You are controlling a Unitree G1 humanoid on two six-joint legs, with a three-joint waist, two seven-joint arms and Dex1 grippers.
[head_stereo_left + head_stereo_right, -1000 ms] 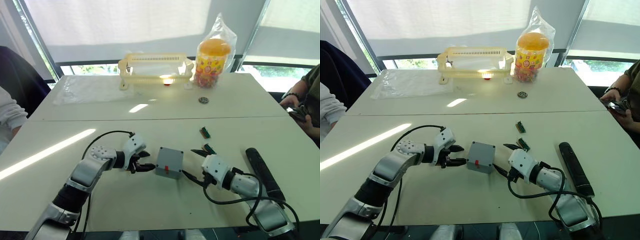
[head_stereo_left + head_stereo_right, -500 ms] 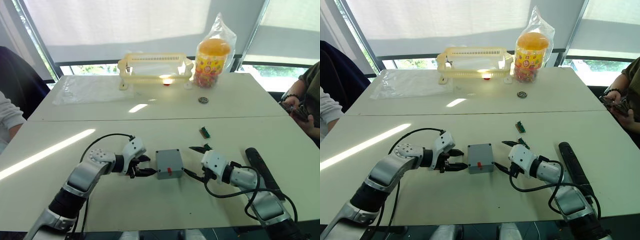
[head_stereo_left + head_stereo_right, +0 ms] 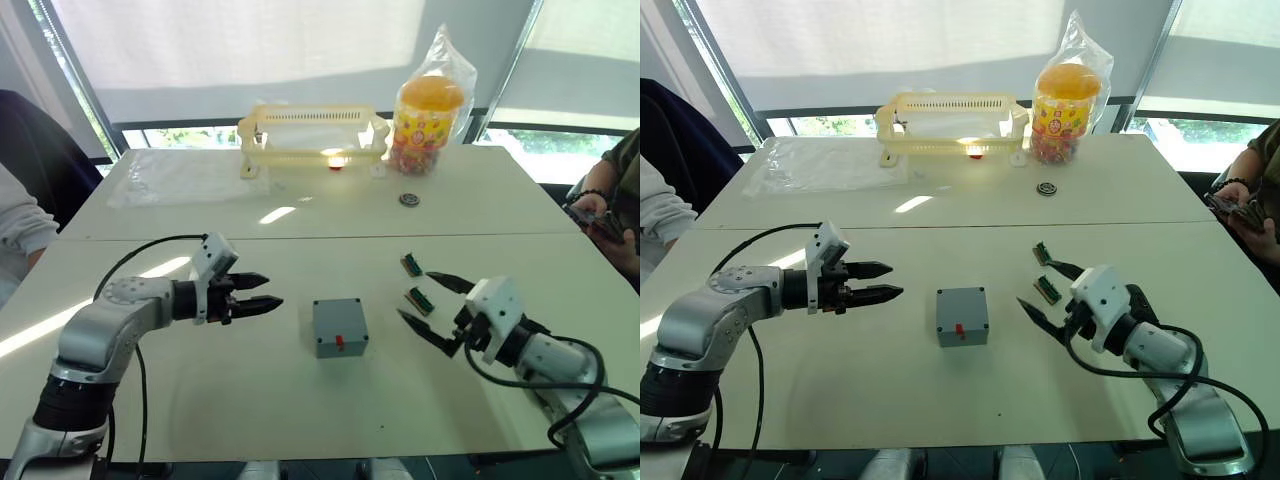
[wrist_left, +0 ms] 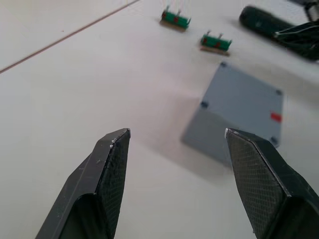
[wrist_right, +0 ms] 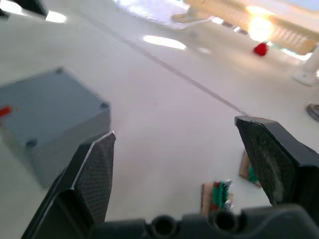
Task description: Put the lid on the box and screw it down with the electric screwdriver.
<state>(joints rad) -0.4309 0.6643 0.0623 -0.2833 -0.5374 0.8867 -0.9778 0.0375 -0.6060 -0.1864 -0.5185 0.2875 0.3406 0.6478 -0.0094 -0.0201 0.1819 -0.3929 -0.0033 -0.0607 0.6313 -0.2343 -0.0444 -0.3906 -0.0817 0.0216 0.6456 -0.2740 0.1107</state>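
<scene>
We see the box (image 3: 339,326) with the lid (image 4: 244,99) on it at the table's (image 3: 300,400) centre; left gripper (image 3: 262,296) at nine o'clock, fingers narrowly parted; right gripper (image 3: 432,308) at three o'clock, fingers wide, both empty.

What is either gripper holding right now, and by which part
Nothing is held. The left gripper and the right gripper are both open and empty, each apart from the grey box, which sits alone on the table between them.

The box (image 3: 339,326) sits closed on the bench, grey lid (image 4: 246,102) on top, red mark facing the robot. The electric screwdriver (image 4: 262,25) lies to the right of it, flat.
</scene>
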